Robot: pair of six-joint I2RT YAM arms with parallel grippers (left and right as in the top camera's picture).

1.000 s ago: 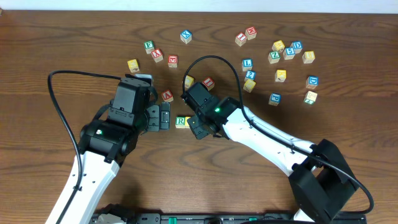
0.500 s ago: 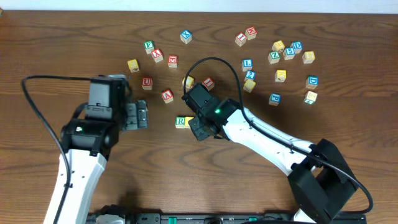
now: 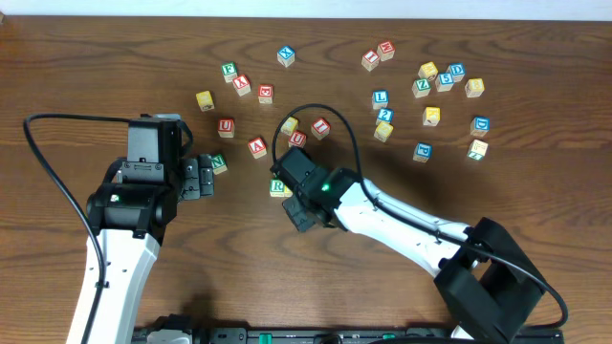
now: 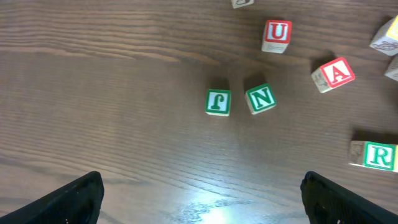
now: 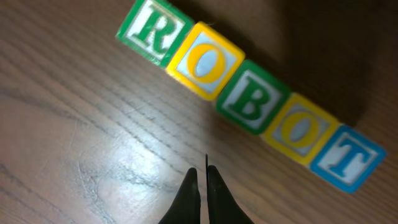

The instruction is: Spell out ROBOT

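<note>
In the right wrist view, five letter blocks lie touching in a slanted row: green R [image 5: 151,30], yellow O [image 5: 202,60], green B [image 5: 252,104], yellow O [image 5: 300,137], blue T [image 5: 348,158]. My right gripper [image 5: 200,171] is shut and empty, just in front of the row. In the overhead view only the R block [image 3: 278,187] and an edge of the yellow O beside it show; the right arm [image 3: 298,212] hides the others. My left gripper [image 4: 202,199] is open and empty over bare wood, left of the row, and it also shows in the overhead view [image 3: 201,177].
Near the left gripper lie a green J block [image 4: 217,102], a green N block [image 4: 260,98], a red U block [image 4: 277,33] and a red A block [image 4: 334,73]. Several more blocks are scattered at the back [image 3: 287,55] and back right [image 3: 445,81].
My left gripper has pulled back to the left, away from the R block, uncovering the U and N blocks. My right gripper has shifted slightly toward the front.
</note>
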